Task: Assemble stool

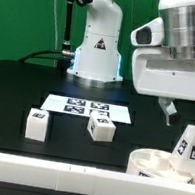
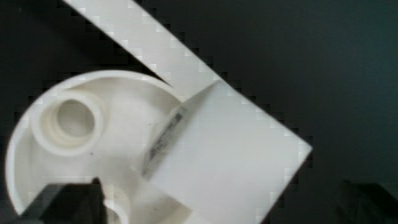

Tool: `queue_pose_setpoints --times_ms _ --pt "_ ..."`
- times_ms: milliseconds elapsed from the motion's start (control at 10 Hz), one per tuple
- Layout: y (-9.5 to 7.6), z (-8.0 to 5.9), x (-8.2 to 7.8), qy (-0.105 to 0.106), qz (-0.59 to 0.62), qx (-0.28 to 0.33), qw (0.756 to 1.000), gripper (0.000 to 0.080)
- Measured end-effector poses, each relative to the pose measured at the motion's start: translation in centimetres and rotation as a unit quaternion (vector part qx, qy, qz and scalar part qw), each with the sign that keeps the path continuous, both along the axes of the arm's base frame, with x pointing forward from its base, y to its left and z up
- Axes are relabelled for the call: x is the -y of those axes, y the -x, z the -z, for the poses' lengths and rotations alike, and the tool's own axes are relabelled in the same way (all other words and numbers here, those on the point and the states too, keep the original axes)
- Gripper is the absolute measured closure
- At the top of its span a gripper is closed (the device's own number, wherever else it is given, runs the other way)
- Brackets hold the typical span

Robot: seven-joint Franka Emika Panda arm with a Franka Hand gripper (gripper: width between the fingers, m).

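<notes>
A leg (image 1: 189, 150) lies tilted across the round seat (image 1: 141, 164), while the gripper (image 1: 169, 109) hangs just above the seat holding nothing, its fingers wide open, and a nearer loose leg (image 1: 102, 129) and a farther loose leg (image 1: 38, 124) wait well apart from the seat.

- The arm (image 1: 97, 40) stands on its white base at the back; its wrist (image 1: 179, 47) is at the exterior view's right.
- The hand (image 1: 181, 110) points down; one dark finger (image 1: 168, 108) shows, touching nothing.
</notes>
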State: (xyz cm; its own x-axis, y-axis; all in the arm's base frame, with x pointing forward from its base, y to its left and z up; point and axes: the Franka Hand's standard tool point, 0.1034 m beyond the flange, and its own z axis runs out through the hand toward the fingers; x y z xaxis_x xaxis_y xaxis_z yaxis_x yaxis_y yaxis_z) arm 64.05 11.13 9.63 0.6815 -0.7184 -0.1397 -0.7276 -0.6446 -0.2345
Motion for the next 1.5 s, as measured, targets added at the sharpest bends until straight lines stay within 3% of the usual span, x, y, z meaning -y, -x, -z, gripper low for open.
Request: queue_pose_setpoints --times_ms 100,300,500,900,1100,1200,1500 --pt "0.0 0.0 0.0 0.003 -0.040 0.011 0.999 0.0150" --pt "0.0 -0.4 -0.9 0.046 -0.180 0.043 0.982 0.0150" --pt "0.2 -0.7 -1.7 0.057 -0.277 0.060 0.957 0.0150" --pt "0.3 -0.5 -1.4 0.066 -0.394 0.086 0.912 0.0150" --pt "0.1 -0.4 -1.5 0.090 -0.527 0.120 0.836 0.0150" --pt "-0.2 -0.6 -1.5 0.104 -0.561 0.137 0.810 0.0150" --pt "-0.3 -0.5 -1.1 0.114 -0.626 0.151 0.756 0.0150"
